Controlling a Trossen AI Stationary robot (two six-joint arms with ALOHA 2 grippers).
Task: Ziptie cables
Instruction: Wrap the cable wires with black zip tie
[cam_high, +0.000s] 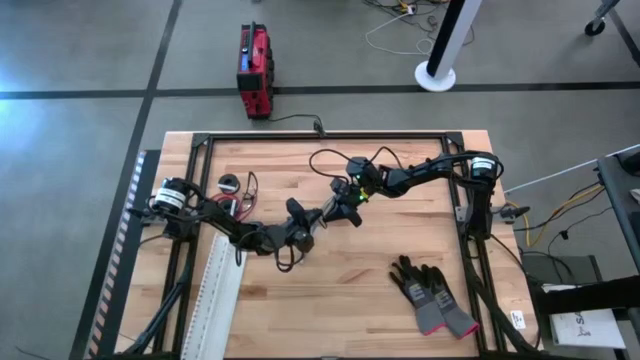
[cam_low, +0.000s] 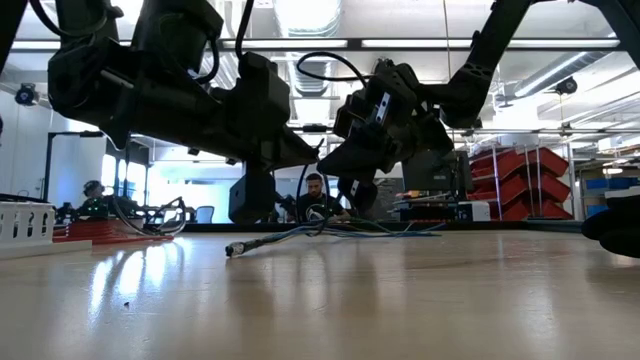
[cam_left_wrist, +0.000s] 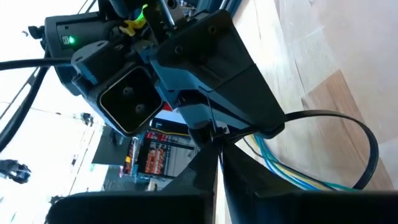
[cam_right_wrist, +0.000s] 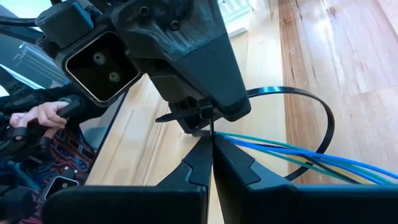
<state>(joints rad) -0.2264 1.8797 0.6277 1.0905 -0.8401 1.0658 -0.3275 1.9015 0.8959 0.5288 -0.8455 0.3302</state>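
The 2 arms meet at the middle of the table (cam_high: 400, 250), their tips nearly touching. The left end effector (cam_high: 312, 222) reaches in from the left side, the right end effector (cam_high: 345, 208) from the right.

In the right wrist view the right end effector's fingers (cam_right_wrist: 230, 163) are pressed together on the thin tail of a black ziptie (cam_right_wrist: 323, 121), whose band curves in a loop around the cables (cam_right_wrist: 323, 160), here blue and green strands lying on the wood. The head of the ziptie sits at the tip of the left end effector just across from it.

In the left wrist view the left end effector's fingers (cam_left_wrist: 249, 177) are likewise closed at the ziptie's head, with the same loop and blue, yellow and green strands running past it.

In the low view the cables lie flat on the table under both end effectors, a connector end pointing left.

A small red and black coil (cam_high: 243, 205) lies near the left arm's base. A white slotted strip (cam_high: 212, 300) lies along the left edge, gloves (cam_high: 430, 295) at the right front. A red box (cam_high: 254, 68) stands on the floor beyond the table.
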